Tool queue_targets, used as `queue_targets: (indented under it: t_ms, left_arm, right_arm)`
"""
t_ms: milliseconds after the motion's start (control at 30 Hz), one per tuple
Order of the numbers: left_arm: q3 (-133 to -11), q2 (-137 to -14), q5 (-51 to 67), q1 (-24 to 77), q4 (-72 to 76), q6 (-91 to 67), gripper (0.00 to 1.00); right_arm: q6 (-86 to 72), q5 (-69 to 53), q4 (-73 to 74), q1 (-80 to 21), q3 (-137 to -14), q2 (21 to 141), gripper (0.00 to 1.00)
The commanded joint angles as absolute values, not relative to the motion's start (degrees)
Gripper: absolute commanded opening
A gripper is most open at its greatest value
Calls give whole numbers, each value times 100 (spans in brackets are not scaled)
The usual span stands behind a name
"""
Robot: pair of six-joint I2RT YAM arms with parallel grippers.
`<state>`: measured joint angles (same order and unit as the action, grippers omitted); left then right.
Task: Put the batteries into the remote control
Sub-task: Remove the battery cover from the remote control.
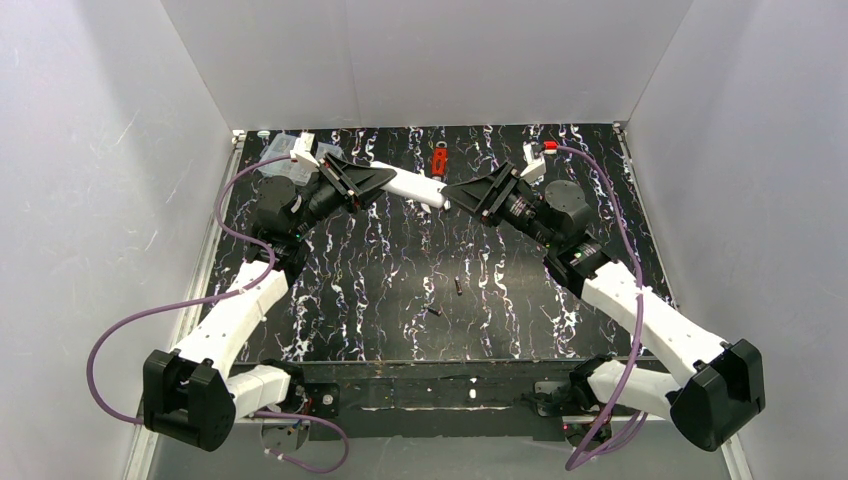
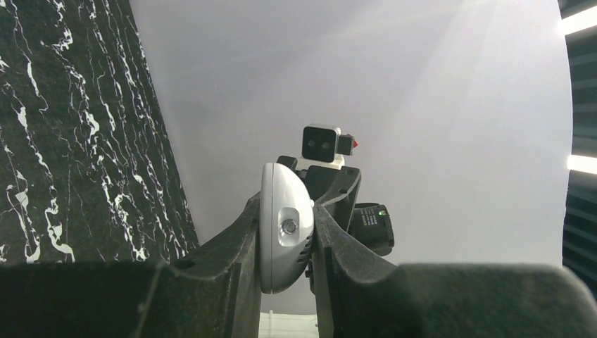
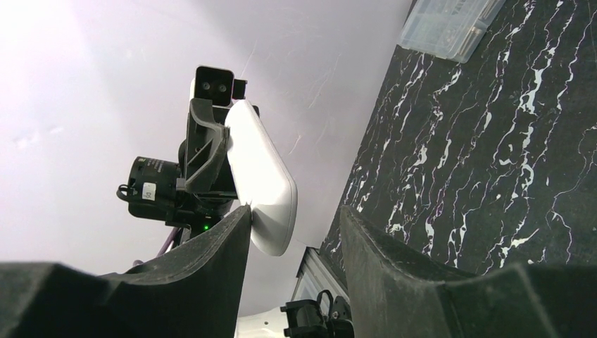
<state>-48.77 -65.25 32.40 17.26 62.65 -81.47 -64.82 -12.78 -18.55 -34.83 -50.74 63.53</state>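
The white remote control (image 1: 415,187) is held off the table at the back middle, lying roughly level. My left gripper (image 1: 383,179) is shut on its left end. In the left wrist view (image 2: 285,220) the remote (image 2: 285,236) sits pinched between both fingers. My right gripper (image 1: 453,193) is open at the remote's right end. In the right wrist view (image 3: 296,213) the remote (image 3: 260,172) touches the left finger only, with a wide gap to the other. Two small dark batteries (image 1: 458,286) (image 1: 434,311) lie on the black marbled table (image 1: 360,290) near the middle.
A red-handled wrench (image 1: 438,160) lies at the back just behind the remote. A clear plastic compartment box (image 1: 285,152) stands at the back left corner, also in the right wrist view (image 3: 450,24). White walls enclose the table on three sides.
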Motion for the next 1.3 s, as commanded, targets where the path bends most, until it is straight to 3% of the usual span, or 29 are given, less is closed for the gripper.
queue_targets:
  t_ms: [0, 1267]
  left_arm:
    - [-5180, -6407, 3489, 1727, 6964, -8207, 0]
    - [-5119, -6454, 3525, 1724, 6909, -8183, 0]
  right_arm:
    - [-6534, -1384, -2158, -3458, -5251, 6414, 57]
    - [-6530, -1705, -2711, -3454, -5277, 6522, 65]
